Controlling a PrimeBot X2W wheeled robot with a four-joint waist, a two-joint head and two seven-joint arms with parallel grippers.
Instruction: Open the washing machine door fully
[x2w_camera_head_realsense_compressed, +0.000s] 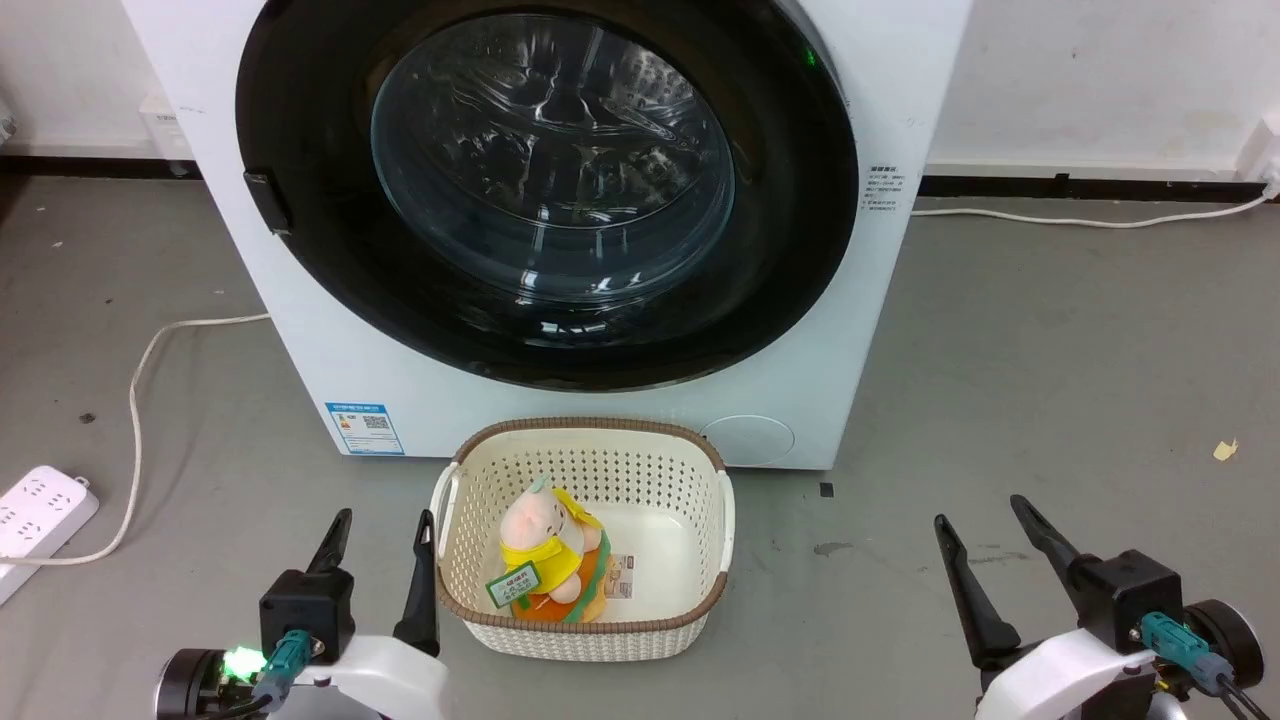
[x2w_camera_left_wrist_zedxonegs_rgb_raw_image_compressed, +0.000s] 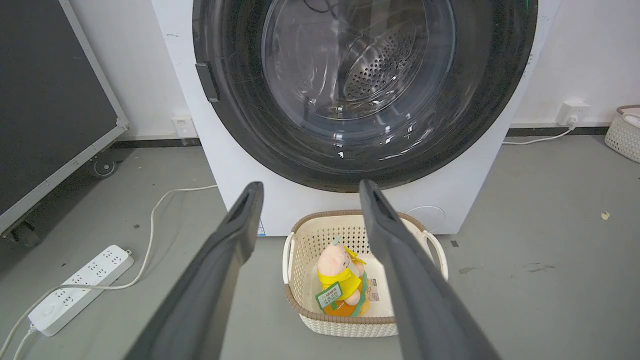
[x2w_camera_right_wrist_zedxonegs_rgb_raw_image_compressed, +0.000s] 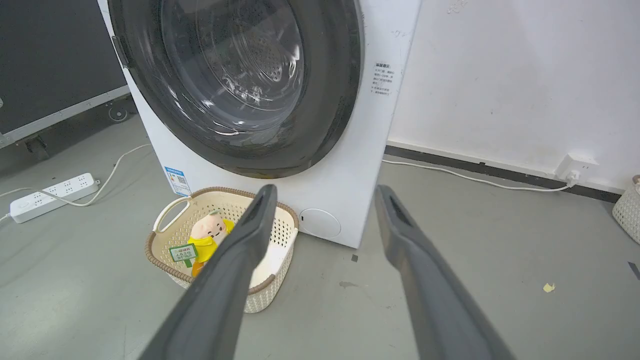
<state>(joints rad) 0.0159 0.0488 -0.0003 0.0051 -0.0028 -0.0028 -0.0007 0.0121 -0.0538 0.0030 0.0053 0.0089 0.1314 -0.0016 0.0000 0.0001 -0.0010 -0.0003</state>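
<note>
The white washing machine stands ahead on the grey floor. Its big round black washing machine door lies flat against the front, glass bowl window at centre, with the small black handle tab on its left rim. The same door and handle tab appear in the left wrist view, and the door in the right wrist view. My left gripper is open at the lower left, far below the handle. My right gripper is open at the lower right, holding nothing.
A cream perforated basket with a plush toy sits on the floor right in front of the machine, beside my left gripper. A white power strip and cable lie at the left. A black panel on castors stands further left.
</note>
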